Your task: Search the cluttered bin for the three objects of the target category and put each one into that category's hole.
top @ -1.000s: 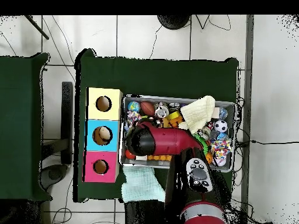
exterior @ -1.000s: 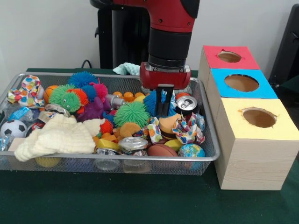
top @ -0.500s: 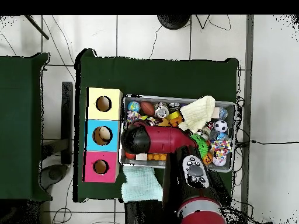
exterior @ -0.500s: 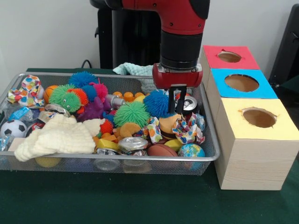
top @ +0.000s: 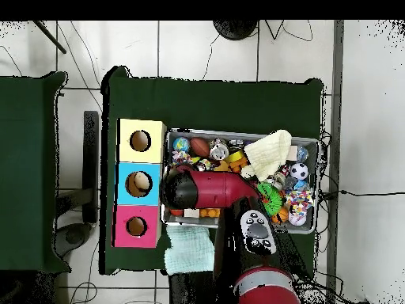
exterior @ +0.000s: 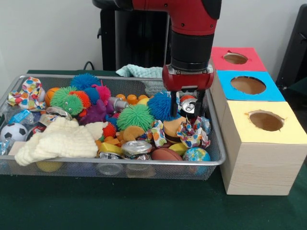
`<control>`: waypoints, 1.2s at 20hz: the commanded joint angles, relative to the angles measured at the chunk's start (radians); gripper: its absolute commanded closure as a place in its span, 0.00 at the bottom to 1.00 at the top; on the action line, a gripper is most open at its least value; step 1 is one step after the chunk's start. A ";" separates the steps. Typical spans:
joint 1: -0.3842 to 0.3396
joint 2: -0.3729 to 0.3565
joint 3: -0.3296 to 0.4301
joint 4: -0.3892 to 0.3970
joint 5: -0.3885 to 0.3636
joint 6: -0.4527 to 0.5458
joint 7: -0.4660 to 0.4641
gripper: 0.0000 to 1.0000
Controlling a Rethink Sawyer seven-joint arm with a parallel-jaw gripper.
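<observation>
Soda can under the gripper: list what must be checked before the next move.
1. Gripper centred over the soda can: ok.
2. Fingers open, one on each side of the can: ok.
3. Can firmly held: not ok, fingers not yet closed on it.
4. Blue spiky ball clear of the nearer finger: cannot tell, they sit very close.
5. Blue box hole open from above: ok.
6. Which hole takes cans: cannot tell.

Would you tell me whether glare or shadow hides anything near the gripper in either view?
Front view: even light, a small glint on the can top between the gripper fingers, nothing hidden. Overhead view: the arm itself covers the gripper and that bin corner.
</observation>
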 commanded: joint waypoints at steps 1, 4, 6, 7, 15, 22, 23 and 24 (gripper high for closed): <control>0.000 -0.004 0.068 -0.028 -0.072 -0.024 0.032 0.00; -0.001 -0.007 0.068 -0.030 -0.094 -0.054 0.031 0.00; 0.007 -0.005 0.059 -0.041 -0.107 -0.058 0.029 0.00; 0.011 -0.003 0.054 -0.045 -0.116 -0.068 0.030 0.00; 0.024 0.023 0.028 -0.080 -0.155 -0.058 0.043 0.00; 0.003 0.059 0.025 -0.082 -0.166 -0.065 0.057 0.00; 0.009 0.064 0.011 -0.086 -0.170 -0.061 0.059 0.00; 0.015 0.068 -0.004 -0.091 -0.176 -0.059 0.061 0.00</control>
